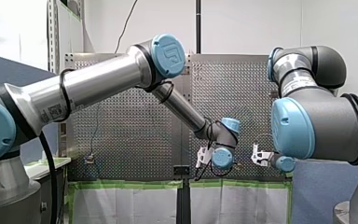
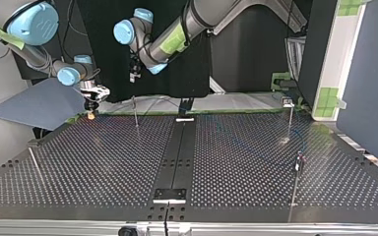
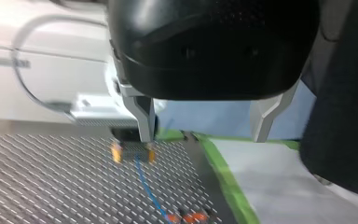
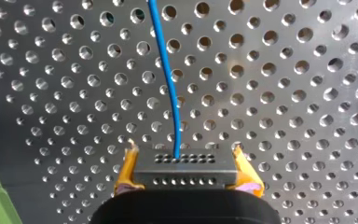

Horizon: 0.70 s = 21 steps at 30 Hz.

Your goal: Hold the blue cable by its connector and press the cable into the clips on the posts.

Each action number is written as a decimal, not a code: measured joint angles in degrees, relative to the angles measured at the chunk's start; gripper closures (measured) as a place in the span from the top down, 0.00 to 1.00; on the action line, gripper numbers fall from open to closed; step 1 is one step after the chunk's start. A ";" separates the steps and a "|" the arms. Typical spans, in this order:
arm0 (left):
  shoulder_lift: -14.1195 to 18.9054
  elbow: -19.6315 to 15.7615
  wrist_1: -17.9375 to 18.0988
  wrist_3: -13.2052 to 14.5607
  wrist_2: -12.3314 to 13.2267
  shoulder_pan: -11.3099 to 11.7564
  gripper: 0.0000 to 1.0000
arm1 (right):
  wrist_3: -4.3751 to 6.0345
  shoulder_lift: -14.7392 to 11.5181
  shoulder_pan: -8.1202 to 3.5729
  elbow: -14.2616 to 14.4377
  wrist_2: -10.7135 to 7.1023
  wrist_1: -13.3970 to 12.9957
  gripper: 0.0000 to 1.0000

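Connector pinched tight in right gripper, yellow pads, upper left of top view; left gripper wide open, empty. Risk: blue cable snags, yanking connector from pads.

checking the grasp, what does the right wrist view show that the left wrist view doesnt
Only right wrist: the rows of holes in the face of the connector, where the blue cable enters. Only left wrist: my left gripper, open and empty. Both: the yellow pads of my right gripper clamping the connector, the cable, the table.
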 joint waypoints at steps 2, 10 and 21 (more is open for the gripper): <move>0.97 -0.95 0.98 -0.37 -0.18 -0.39 1.00 | 0.00 0.00 0.00 0.00 0.00 0.00 0.00; 5.39 -5.39 5.35 -3.97 -0.65 -0.81 1.00 | -0.13 0.03 0.16 0.00 0.01 0.11 0.00; 11.87 -11.86 11.86 -7.43 -3.42 -0.29 1.00 | -0.01 0.03 0.66 0.01 -0.10 0.11 0.00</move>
